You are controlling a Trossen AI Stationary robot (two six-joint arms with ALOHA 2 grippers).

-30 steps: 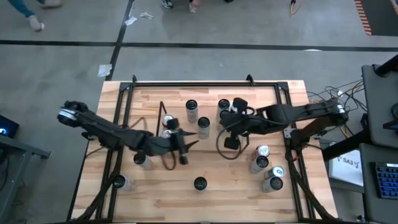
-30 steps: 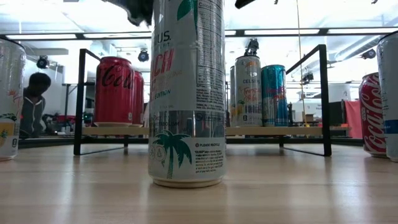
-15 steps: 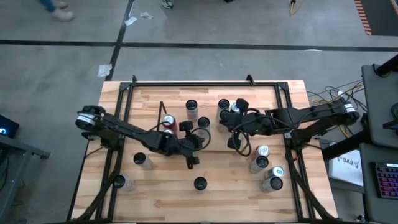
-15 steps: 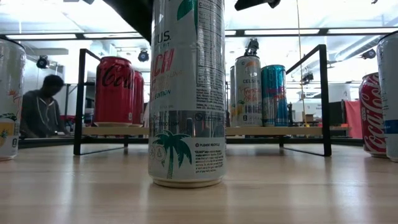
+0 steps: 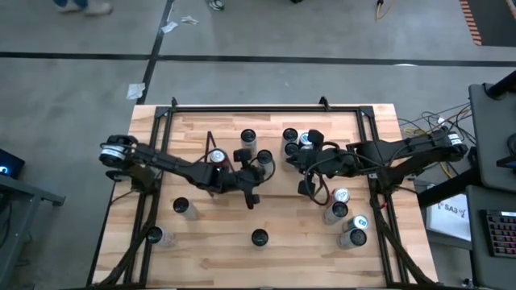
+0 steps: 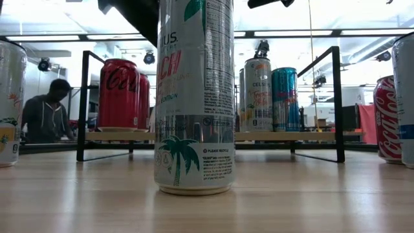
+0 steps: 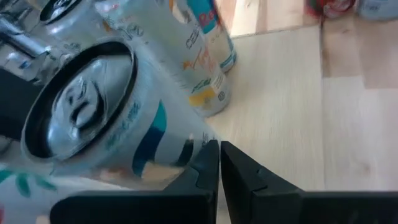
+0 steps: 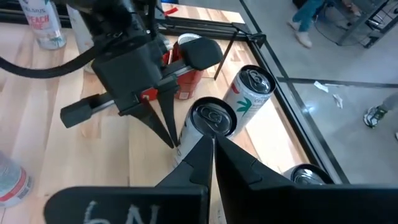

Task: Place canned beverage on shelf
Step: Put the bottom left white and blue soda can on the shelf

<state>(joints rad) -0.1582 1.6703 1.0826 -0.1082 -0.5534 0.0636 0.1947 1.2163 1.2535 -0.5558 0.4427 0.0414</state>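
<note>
A white can with teal print (image 7: pixel 93 118) (image 8: pixel 210 124) (image 5: pixel 264 159) stands upright among other cans on the shelf (image 6: pixel 291 136), a low rack with black wire ends and a wood base. My left gripper (image 7: pixel 219 155) (image 8: pixel 169 138) (image 5: pixel 251 198) is shut and empty. It slants down just beside this can, on the side toward the table's near edge. My right gripper (image 8: pixel 211 144) (image 5: pixel 289 165) is shut and empty. It hovers above can height on the can's right and points at the can. My left gripper has the outer side of one shut finger (image 7: pixel 202 163) close against the white can's lower wall (image 7: pixel 177 152), coming slantwise from above and from the table's left. I cannot tell whether it touches the can.
More cans share the shelf: two red ones (image 5: pixel 216 155), a white one (image 5: pixel 248 138) and a group (image 5: pixel 290 141) at its right end. Loose cans stand near the front (image 5: pixel 259 238), at front left (image 5: pixel 184 208) and in a group at front right (image 5: pixel 343 217).
My left gripper has moved toward the table's right edge and down, ending next to the white can. Its fingers, spread apart a second ago, have shut on nothing. No can has moved.
</note>
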